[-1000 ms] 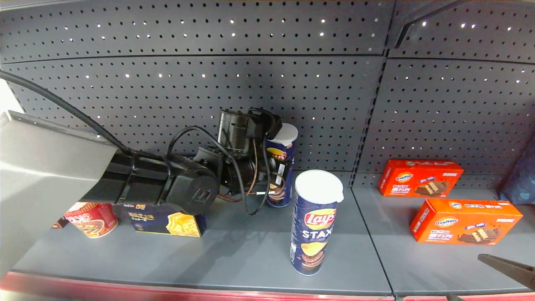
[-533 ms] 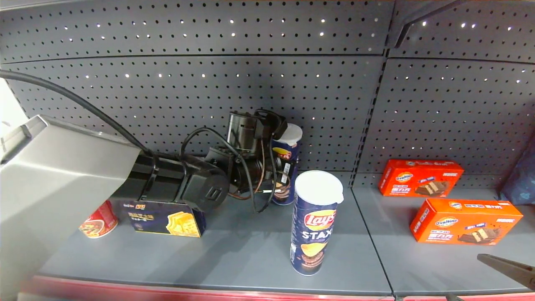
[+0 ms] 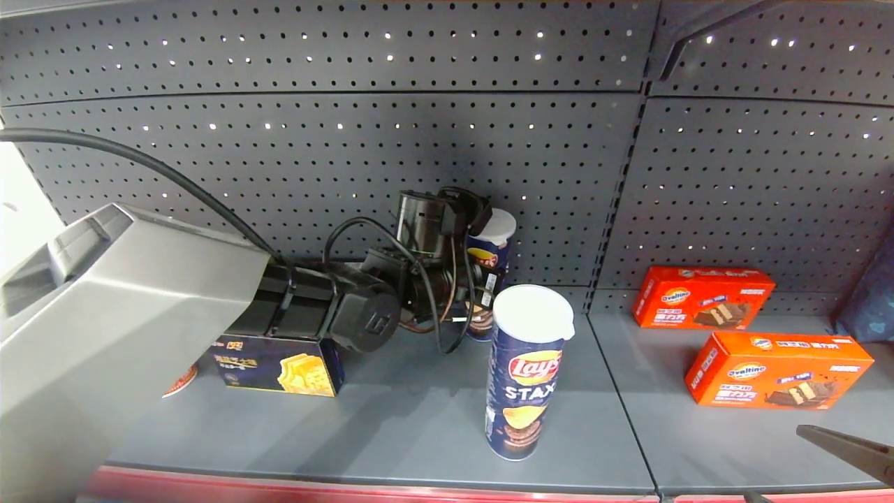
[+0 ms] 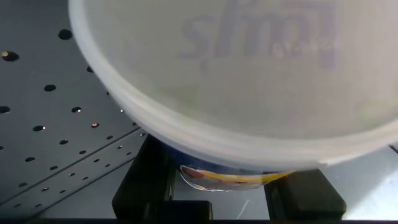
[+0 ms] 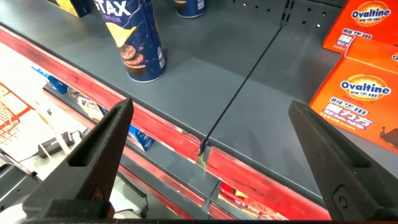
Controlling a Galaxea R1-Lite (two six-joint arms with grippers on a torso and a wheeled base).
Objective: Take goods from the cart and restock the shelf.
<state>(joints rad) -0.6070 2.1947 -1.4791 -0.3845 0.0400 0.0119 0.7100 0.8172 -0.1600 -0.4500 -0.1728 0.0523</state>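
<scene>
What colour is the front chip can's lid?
White plastic lid on the tall navy can, clearest in head view.

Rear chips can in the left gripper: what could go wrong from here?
1. The rear chips can is held close behind the front chips can; the left gripper might clip and topple the front one when it pulls out.
2. Its base is hidden, so releasing could leave it tilted against the pegboard.
</scene>
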